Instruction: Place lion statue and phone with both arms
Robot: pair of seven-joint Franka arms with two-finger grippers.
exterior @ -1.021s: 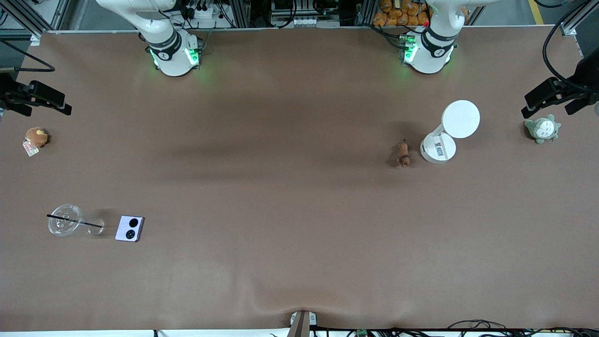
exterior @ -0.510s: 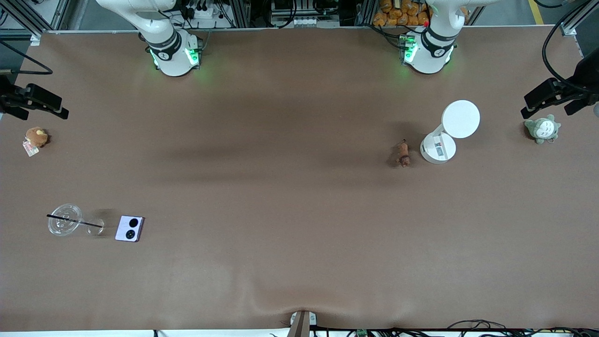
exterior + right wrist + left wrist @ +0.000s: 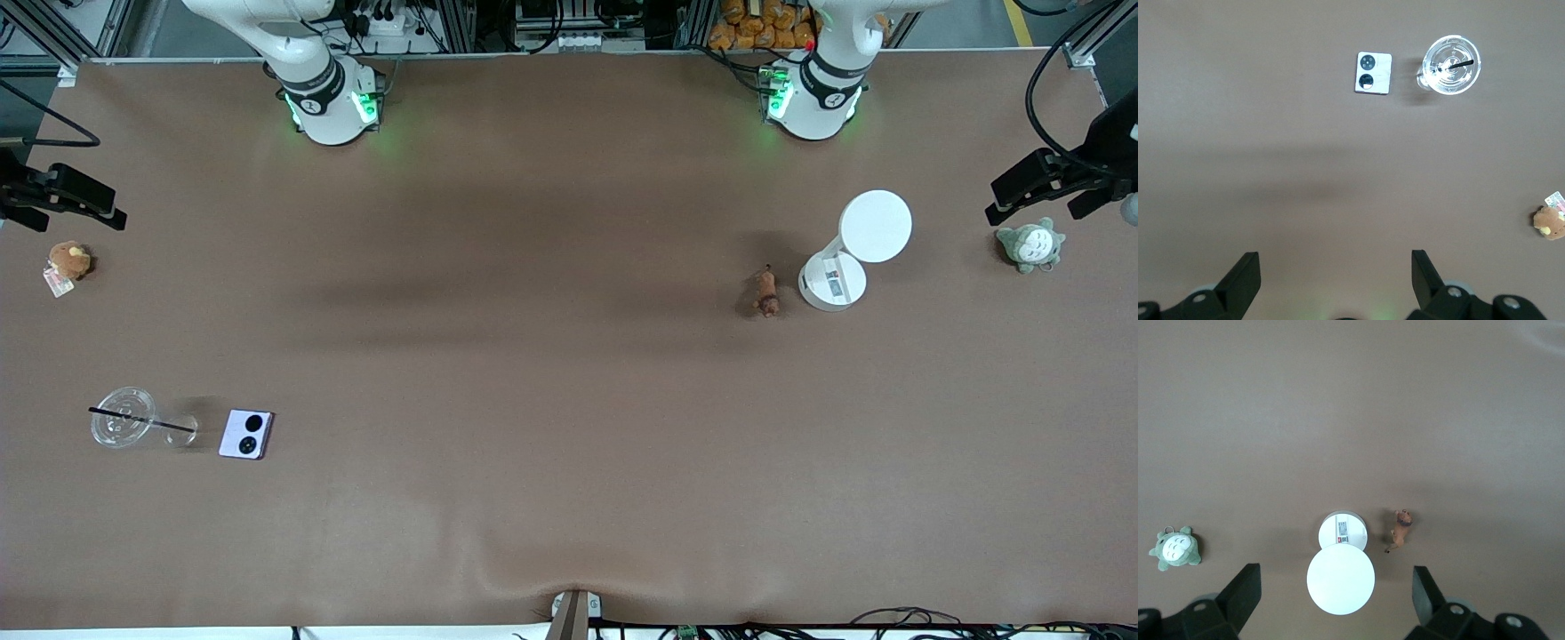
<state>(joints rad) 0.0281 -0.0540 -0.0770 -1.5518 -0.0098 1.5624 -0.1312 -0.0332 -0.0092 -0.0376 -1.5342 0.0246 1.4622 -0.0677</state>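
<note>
The lion statue (image 3: 766,293), a tiny reddish-brown figurine, lies on the table beside a white lamp's base; it also shows in the left wrist view (image 3: 1402,528). The phone (image 3: 246,434), pale lavender with two black circles, lies flat near the right arm's end beside a clear cup; it also shows in the right wrist view (image 3: 1374,73). My left gripper (image 3: 1031,212) hangs high over the lamp, open and empty (image 3: 1336,587). My right gripper (image 3: 82,220) hangs high over bare table between its base and the phone, open and empty (image 3: 1335,260).
A white lamp (image 3: 832,283) with a round head stands next to the lion. A grey-green plush (image 3: 1029,244) sits at the left arm's end. A round brown plush (image 3: 69,260) with a tag sits at the right arm's end. A clear cup (image 3: 123,428) holds a black straw.
The right gripper has drifted slightly. Nothing on the table has moved.
</note>
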